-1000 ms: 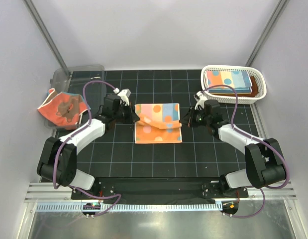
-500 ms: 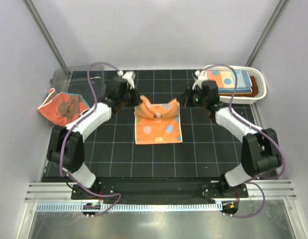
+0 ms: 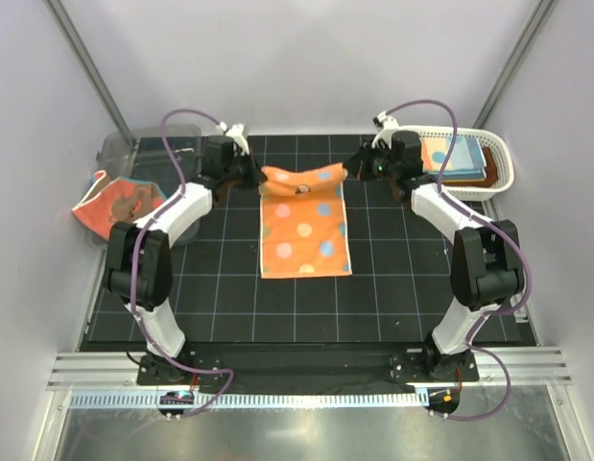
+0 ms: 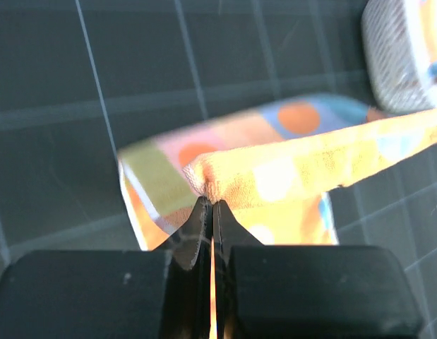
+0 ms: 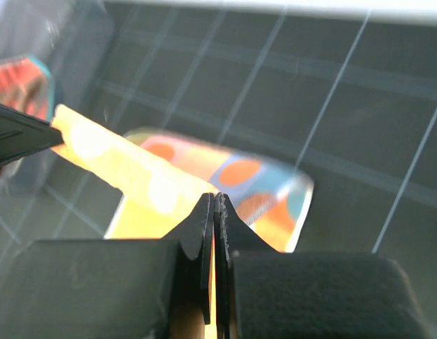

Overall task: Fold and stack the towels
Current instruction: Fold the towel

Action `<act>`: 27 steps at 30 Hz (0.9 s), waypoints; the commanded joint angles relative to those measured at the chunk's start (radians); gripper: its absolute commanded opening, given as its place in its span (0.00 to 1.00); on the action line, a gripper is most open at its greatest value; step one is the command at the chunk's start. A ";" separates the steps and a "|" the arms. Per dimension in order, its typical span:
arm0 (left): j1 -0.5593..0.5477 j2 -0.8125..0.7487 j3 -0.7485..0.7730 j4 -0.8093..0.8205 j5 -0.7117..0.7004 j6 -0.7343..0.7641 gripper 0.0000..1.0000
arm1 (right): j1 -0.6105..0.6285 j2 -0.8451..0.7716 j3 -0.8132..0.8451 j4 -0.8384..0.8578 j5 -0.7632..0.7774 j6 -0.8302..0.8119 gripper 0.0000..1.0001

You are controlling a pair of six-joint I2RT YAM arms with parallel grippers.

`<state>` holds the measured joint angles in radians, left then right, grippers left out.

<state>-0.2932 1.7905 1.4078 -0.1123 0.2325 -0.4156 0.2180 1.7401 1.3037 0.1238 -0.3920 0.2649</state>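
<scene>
Polka-dotted towel (image 3: pixel 304 226) lies left of the white basket (image 3: pixel 506 171), its far corners lifted and clenched in the left gripper (image 3: pixel 253 175) and right gripper (image 3: pixel 352 171), not yet folded. Folded towels (image 3: pixel 460 154) already lie in the basket; the bear towel (image 3: pixel 119 206) waits farther left.

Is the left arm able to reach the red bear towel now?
Probably not yet: the left gripper is shut on a corner of the polka-dot towel, while the right gripper holds another. The bear towel lies uncovered beside that arm, so after letting go the way looks free.
</scene>
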 commanded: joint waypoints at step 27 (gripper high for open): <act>-0.107 -0.307 -0.506 0.155 0.030 -0.069 0.00 | 0.092 -0.289 -0.469 0.048 0.016 0.016 0.01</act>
<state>-0.3893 1.5486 0.9089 0.0410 0.2745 -0.4934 0.3058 1.4883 0.8509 0.1837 -0.4046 0.3096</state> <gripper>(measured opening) 0.011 0.038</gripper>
